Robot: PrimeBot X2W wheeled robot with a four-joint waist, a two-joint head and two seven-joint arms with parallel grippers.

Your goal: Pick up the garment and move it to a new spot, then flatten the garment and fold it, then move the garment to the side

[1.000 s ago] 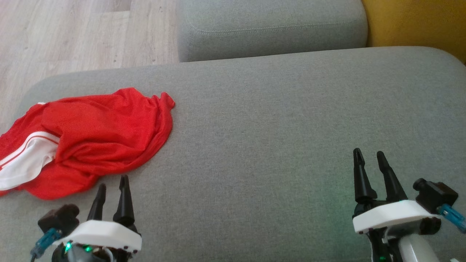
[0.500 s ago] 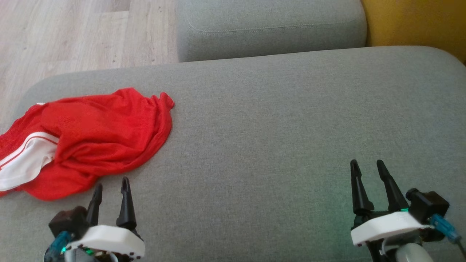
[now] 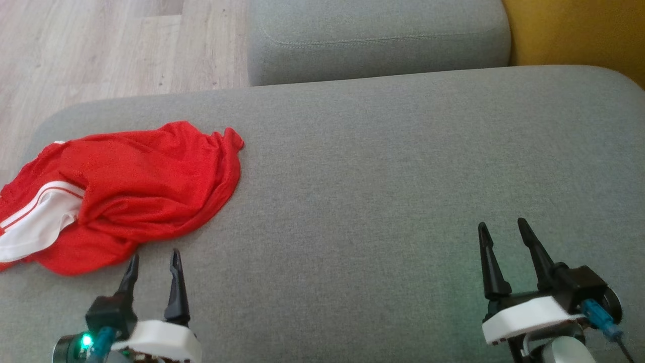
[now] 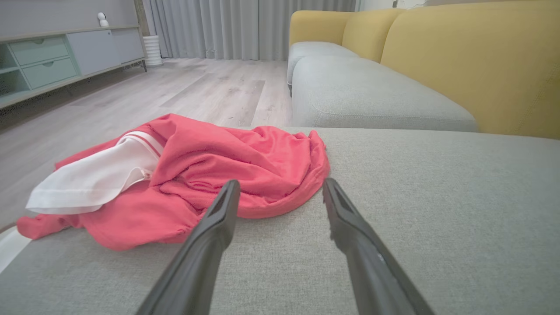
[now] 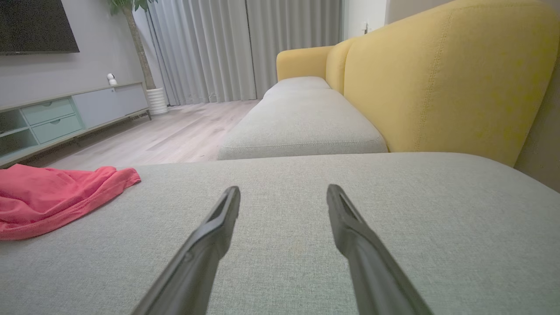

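Finding: both arms are drawing back toward the robot. Compared with a second ago, the left tool (image 3: 153, 255) and the right tool (image 3: 500, 223) are both sitting lower in the head view. Each has its fingers spread wide and is holding nothing.

The garment (image 3: 131, 191), red with a white panel, is lying in a crumpled heap at the left end of the grey seat cushion (image 3: 378, 176). It has kept the same folds and outline throughout, so nothing has disturbed it. The slight drift of the whole picture is the camera's own.

Position: the left tool's fingertips are just beside the garment's near hem and, as far as can be judged, are not touching it. The right tool is hovering over bare cushion, well apart from the cloth.

Assessment: the garment is neither flattened nor folded, so the first step, the pick-up, is not yet under way. The left tool is the better placed for that grasp. The open stretch of cushion to the right is offering room for the new spot.
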